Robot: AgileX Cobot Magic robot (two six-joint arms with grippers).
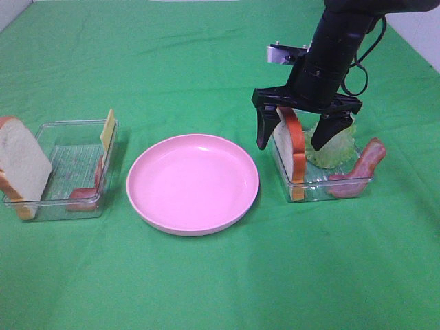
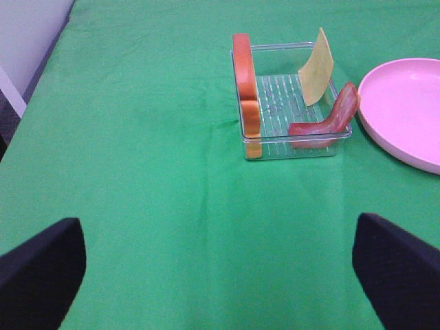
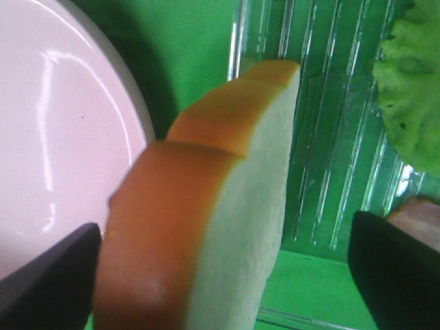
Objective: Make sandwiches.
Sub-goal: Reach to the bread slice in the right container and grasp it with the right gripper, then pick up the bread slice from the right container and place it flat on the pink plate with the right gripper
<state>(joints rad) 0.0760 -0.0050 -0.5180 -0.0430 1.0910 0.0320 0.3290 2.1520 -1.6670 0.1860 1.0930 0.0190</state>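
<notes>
My right gripper (image 1: 292,139) is open and straddles an upright white bread slice with orange-brown crust (image 1: 295,148) in the right clear tray (image 1: 320,191). In the right wrist view the bread slice (image 3: 227,206) stands between the dark fingertips (image 3: 395,271). Pale green lettuce (image 1: 338,148) and a bacon strip (image 1: 361,168) share that tray. The left clear tray (image 1: 62,206) holds another bread slice (image 1: 20,165), a yellow cheese slice (image 1: 107,129) and bacon (image 1: 88,194). My left gripper (image 2: 220,275) is open and empty over bare cloth, short of the left tray (image 2: 292,148).
A round pink plate (image 1: 192,182) sits between the two trays on the green cloth, and it shows in the right wrist view (image 3: 55,124) and the left wrist view (image 2: 405,110). The table's left edge (image 2: 41,62) shows in the left wrist view.
</notes>
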